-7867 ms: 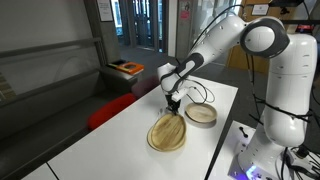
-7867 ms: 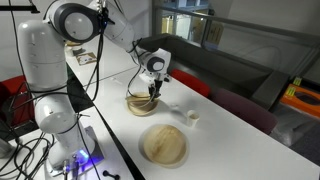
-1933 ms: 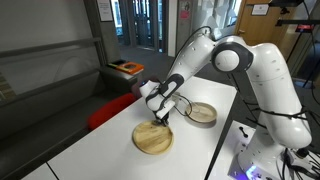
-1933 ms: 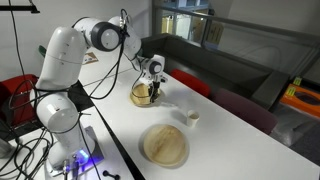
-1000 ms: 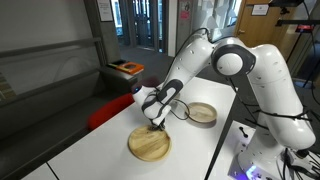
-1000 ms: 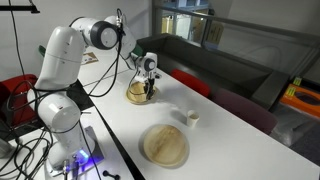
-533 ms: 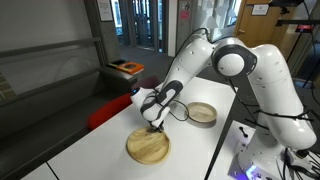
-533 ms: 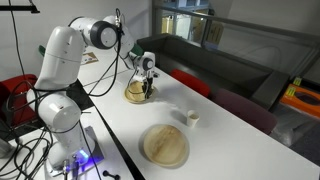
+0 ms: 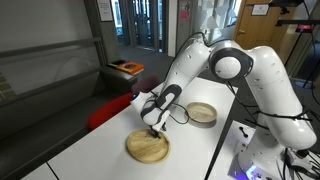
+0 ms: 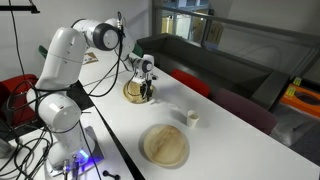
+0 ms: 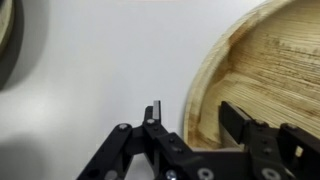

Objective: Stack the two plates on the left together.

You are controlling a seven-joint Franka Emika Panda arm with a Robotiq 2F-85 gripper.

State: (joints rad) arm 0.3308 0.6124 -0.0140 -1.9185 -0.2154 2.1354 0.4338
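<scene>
A light tan wooden plate (image 9: 146, 150) (image 10: 131, 97) lies flat on the white table. My gripper (image 9: 153, 127) (image 10: 146, 92) hangs over its edge. In the wrist view my gripper (image 11: 193, 110) is open and straddles the rim of the plate (image 11: 270, 60). One finger (image 11: 155, 112) is outside over the table and the other is inside the plate, neither pressing the rim. A second ring shows inside the rim; I cannot tell whether this is one plate or two nested.
A tan dish with a raised rim (image 9: 203, 114) (image 10: 165, 145) sits apart from the gripper. A small white cup (image 10: 193, 117) stands near it. A red seat (image 9: 105, 110) is beside the table. A dark curved edge (image 11: 6, 40) shows at the wrist view's left.
The plate has slid along the table with my gripper, away from the rimmed dish. The jaws now stand apart around its rim.
</scene>
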